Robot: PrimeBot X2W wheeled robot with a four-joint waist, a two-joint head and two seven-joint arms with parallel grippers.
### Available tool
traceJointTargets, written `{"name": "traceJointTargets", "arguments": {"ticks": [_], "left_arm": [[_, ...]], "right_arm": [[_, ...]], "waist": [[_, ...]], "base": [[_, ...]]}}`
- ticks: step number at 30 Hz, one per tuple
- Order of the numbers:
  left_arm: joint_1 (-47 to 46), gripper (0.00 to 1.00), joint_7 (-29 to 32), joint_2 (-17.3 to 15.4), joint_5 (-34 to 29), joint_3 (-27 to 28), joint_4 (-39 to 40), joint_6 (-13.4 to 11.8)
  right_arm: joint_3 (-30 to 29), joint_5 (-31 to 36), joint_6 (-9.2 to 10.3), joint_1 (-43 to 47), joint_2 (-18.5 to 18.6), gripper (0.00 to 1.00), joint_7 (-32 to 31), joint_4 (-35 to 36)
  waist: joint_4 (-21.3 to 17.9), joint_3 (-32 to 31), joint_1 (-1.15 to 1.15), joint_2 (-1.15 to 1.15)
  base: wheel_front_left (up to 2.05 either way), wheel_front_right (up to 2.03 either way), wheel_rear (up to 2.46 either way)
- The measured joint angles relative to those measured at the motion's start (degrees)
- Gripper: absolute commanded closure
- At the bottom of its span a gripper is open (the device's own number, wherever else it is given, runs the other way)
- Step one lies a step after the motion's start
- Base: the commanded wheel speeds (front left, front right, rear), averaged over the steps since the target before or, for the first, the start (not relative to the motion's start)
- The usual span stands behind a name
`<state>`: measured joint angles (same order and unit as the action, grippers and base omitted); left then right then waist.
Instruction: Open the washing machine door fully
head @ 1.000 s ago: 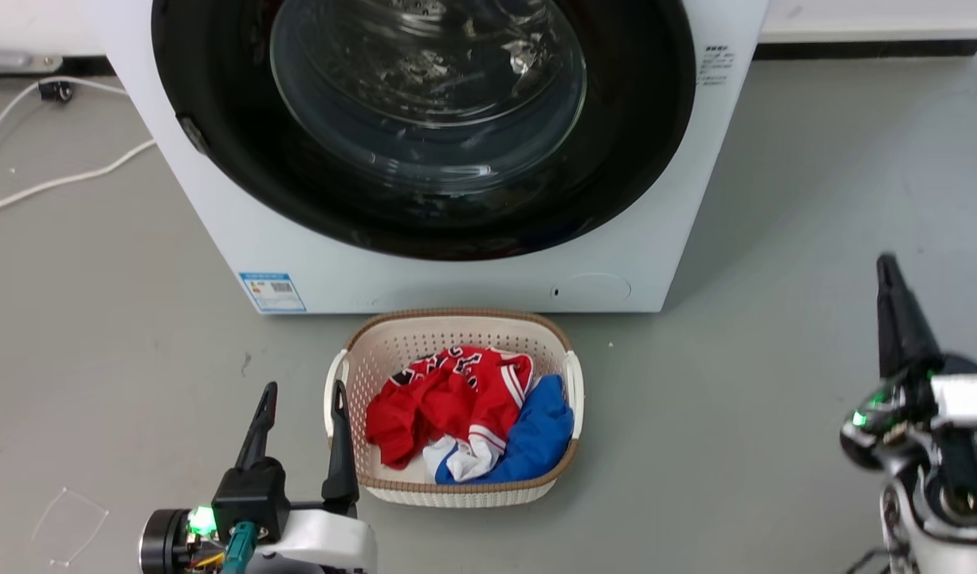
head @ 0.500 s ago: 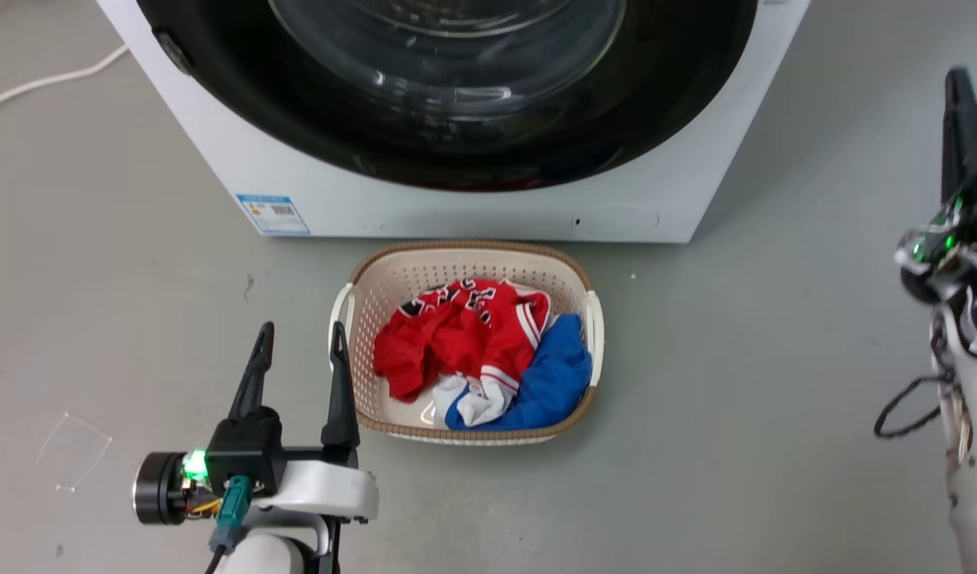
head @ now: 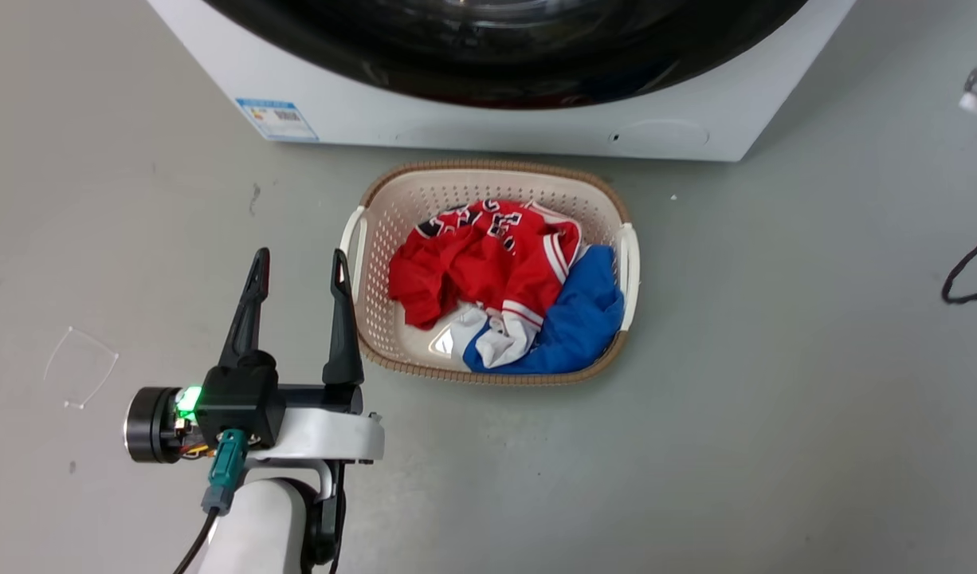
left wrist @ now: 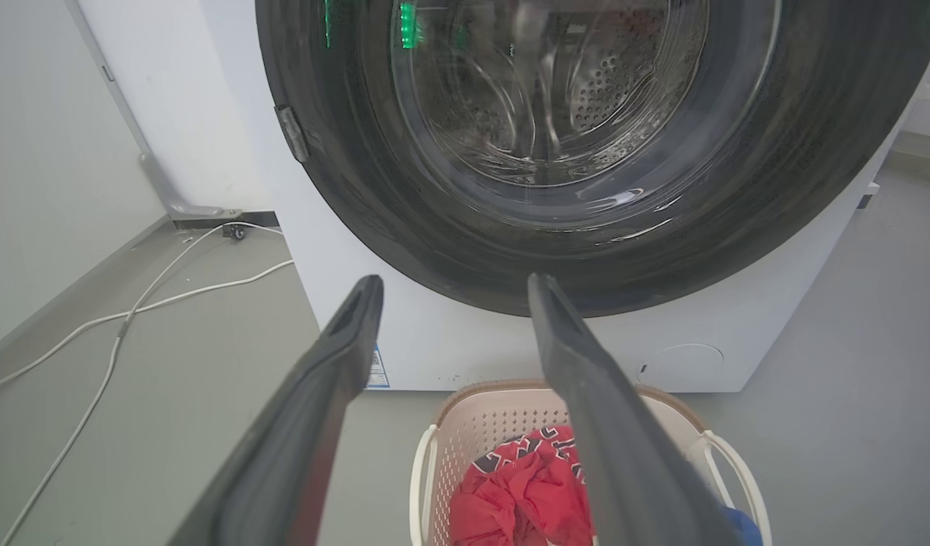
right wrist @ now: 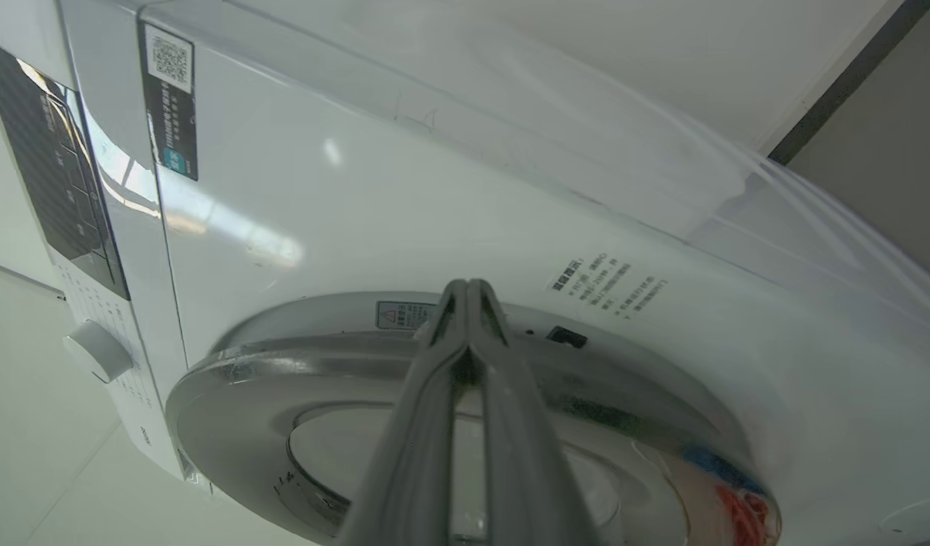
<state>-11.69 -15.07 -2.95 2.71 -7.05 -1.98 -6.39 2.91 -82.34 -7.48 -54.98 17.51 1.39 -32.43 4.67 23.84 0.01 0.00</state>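
Right end effector (right wrist: 469, 292), fingers pinched together and empty, is aiming at the large round glossy black washing machine door (right wrist: 222, 379).
That door is standing slightly ajar on the big white front-loading washing machine (right wrist: 321, 227), its rim straight ahead of the tips; the left end effector (head: 297, 267), spread wide, is hanging lower and farther off.

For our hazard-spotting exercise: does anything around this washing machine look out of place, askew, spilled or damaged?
Nothing looks spilled or damaged. Two things stand out mildly: the laundry basket sits on the floor directly before the washing machine, below the slightly open washing machine door, and loose white cables trail across the floor beside it.
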Motion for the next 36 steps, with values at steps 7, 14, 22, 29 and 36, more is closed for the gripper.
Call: {"name": "traceJointTargets", "arguments": {"ticks": [7,14,22,29,36], "left_arm": [[-1.7,0.0,0.0,0.0,0.5,-0.5,1.0,-0.4],[-3.0,0.0,0.0,0.0,0.5,-0.6,1.8,-0.7],[-3.8,0.0,0.0,0.0,0.6,-1.4,2.5,-1.4],[-3.8,0.0,0.0,0.0,1.2,-2.2,2.3,-1.7],[-2.7,0.0,0.0,0.0,1.0,-1.5,1.5,-1.7]], "right_arm": [[3.7,1.8,0.0,-7.2,2.4,1.0,-2.7,-3.5],[7.1,2.3,0.0,-13.0,4.3,1.0,-7.6,-6.6],[9.5,2.1,0.0,-15.7,4.8,1.0,-11.1,-7.9],[11.2,1.1,0.08,-16.4,6.4,1.0,-15.3,-8.5],[12.8,-0.8,0.09,-14.3,6.1,1.0,-18.4,-8.4]], "waist": [[1.7,4.0,0.0,0.0],[3.0,7.0,0.0,0.0],[3.6,8.0,0.0,0.0],[4.2,7.8,-0.01,0.0],[3.9,5.6,-0.01,0.0]], "base": [[0.0,0.0,0.0],[0.0,0.0,0.0],[0.0,0.0,0.0],[0.0,0.0,0.0],[0.0,0.0,0.0]]}}
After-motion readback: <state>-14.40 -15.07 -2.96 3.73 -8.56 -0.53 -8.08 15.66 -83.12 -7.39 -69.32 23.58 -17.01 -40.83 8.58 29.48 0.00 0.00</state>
